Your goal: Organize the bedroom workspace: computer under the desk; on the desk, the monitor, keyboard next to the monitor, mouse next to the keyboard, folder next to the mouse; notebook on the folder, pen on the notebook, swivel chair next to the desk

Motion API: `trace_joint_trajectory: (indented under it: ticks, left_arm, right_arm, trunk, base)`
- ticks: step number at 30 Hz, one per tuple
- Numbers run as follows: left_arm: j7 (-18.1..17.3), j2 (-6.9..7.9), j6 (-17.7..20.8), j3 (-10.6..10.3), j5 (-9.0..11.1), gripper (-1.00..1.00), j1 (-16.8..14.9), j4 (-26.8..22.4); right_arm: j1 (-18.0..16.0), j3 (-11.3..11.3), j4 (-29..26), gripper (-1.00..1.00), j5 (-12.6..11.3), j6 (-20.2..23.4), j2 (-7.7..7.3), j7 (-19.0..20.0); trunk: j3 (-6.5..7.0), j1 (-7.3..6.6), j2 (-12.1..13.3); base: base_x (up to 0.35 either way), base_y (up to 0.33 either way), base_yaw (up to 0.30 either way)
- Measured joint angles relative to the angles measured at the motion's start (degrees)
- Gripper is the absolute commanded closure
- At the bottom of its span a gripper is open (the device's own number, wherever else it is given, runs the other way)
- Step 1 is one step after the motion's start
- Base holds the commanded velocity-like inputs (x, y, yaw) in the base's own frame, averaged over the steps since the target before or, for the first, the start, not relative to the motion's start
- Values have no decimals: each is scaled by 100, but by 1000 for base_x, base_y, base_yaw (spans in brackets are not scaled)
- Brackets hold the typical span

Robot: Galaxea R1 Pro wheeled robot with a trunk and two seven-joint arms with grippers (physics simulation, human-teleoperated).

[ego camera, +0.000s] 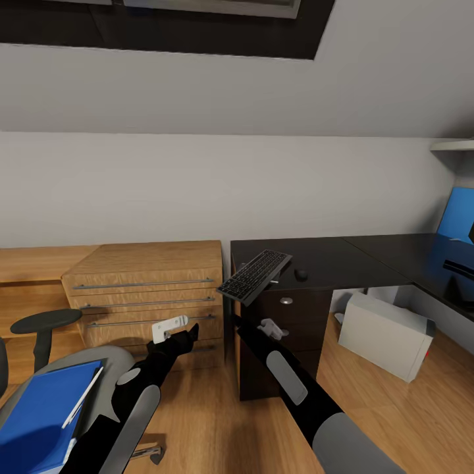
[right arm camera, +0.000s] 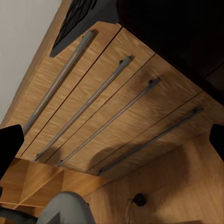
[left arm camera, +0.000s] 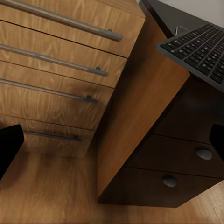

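1. Though one corner juts past the bench's (ego camera: 349, 260) end, the single keyboard (ego camera: 255, 276) lies tilted at the glossy black top's 9 o'clock end; whether it rests flat cannot be told.
2. One black mouse (ego camera: 301, 274) sits on the bench just at 3 o'clock of the keyboard, apart from it.
3. One pale computer (ego camera: 385, 332) stands on the oak floor (ego camera: 217, 421) under the bench, at 4 o'clock of the keyboard.
4. One blue folder (ego camera: 39, 415) lies on the swivel chair (ego camera: 118, 359), well off at 8 o'clock, with one white pen (ego camera: 82, 406) along its right edge.
5. Two arms reach forward. The left gripper (ego camera: 179, 331) hangs before the light-wood chest (ego camera: 151, 263), and the right gripper (ego camera: 263, 327) hangs below the keyboard, before the black cabinet (ego camera: 289, 329).
6. On each wrist view the fingers (left arm camera: 9, 144) (right arm camera: 9, 147) show as dark tips at opposite edges, spread wide and holding nothing.
7. Four bar handles cross the chest, counted in all three views.
8. From the left wrist come the keyboard's dark keys, overhanging the cabinet's side, and two round knobs; the head view gives just one knob.
9. From the right wrist the keyboard is seen from beneath, above the chest.
10. Mouse, computer, folder and pen are plain from the head camera.
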Motion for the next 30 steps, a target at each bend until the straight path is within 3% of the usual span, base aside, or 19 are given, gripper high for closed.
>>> trace_joint_trajectory:
  ticks: [9, 30]
  left_arm:
    - [0, 67, 2, 0, 20, -100, 0, 5]
    - [2, 88, 0, 0, -10, -100, 0, 84]
  right_arm:
    - [0, -9, -3, -100, -28, 16, -110, 3]
    - [0, -97, 31, -100, -24, 10, -128, 19]
  trunk:
    - [0, -1, 0]
    - [0, 0, 0]
  base:
    - [16, 0, 0]
    - [153, 0, 0]
